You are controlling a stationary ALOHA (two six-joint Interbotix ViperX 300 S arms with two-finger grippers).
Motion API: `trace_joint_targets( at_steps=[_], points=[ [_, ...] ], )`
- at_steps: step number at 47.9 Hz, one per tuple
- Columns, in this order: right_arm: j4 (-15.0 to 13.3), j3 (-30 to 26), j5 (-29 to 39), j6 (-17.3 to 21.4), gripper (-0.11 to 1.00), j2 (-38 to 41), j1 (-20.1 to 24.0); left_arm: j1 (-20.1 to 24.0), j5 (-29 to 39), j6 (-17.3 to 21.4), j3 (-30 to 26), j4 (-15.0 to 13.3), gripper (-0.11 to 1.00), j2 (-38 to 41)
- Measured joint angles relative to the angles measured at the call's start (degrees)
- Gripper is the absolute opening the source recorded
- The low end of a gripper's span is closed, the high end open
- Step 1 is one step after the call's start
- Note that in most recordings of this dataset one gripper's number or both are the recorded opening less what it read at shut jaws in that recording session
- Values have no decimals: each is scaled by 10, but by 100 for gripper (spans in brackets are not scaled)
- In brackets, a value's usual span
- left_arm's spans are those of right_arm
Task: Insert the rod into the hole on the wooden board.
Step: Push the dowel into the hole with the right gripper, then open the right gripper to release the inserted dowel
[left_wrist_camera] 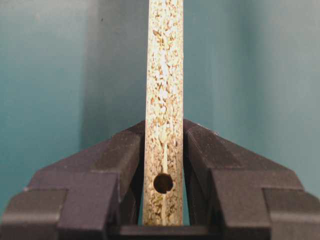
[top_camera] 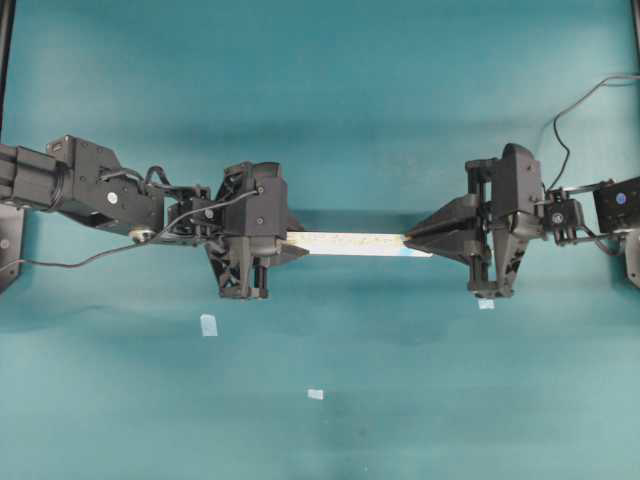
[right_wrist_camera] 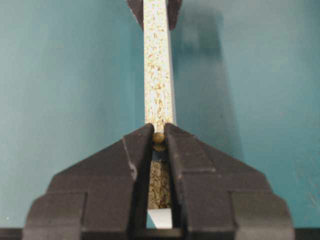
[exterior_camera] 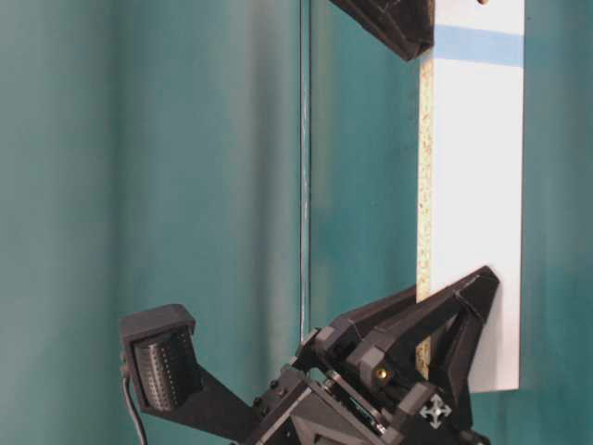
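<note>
In the right wrist view the right pincer (right_wrist_camera: 159,136) pinched the small, light rod (right_wrist_camera: 158,137) at the hole (right_wrist_camera: 159,148) — best held by its sides — while beyond, the left pincer (top_camera: 290,243) clamped the stiff wooden board (top_camera: 350,243) above the table (top_camera: 320,80).

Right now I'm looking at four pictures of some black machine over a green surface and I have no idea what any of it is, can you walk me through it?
These are two robot arms facing each other. One picture looks down from above, one is taken from table level, and two come from cameras on the wrists. The left gripper is clamped on one end of a long wooden board, held on edge above the green table. The right gripper sits at the other end, where a small beige rod shows between its fingers, standing on the board's edge by the blue patch. A few pale tape squares lie on the table.
</note>
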Motion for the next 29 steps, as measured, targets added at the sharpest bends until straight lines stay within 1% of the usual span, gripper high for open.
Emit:
trace_joint_targets(
  at_steps=[8, 10, 11, 12, 23, 29],
  points=[
    [-1, -9, 5, 0, 60, 1, 4, 1, 1, 0, 1, 0, 32, -1],
    [-1, -11, 10, 1, 72, 2, 4, 1, 1, -1, 1, 1, 32, 0],
    [-1, -12, 11, 1, 77, 2, 2, 0, 1, 0, 1, 1, 32, 0],
    [-1, -13, 13, 4, 79, 2, 1, 0, 0, 0, 1, 1, 32, -1],
    [-1, -20, 16, 1, 79, -11, 1, 0, 1, 0, 1, 0, 32, -1],
    [-1, -21, 36, 0, 79, -31, 1, 0, 2, -1, 1, 0, 32, -1]
  ],
)
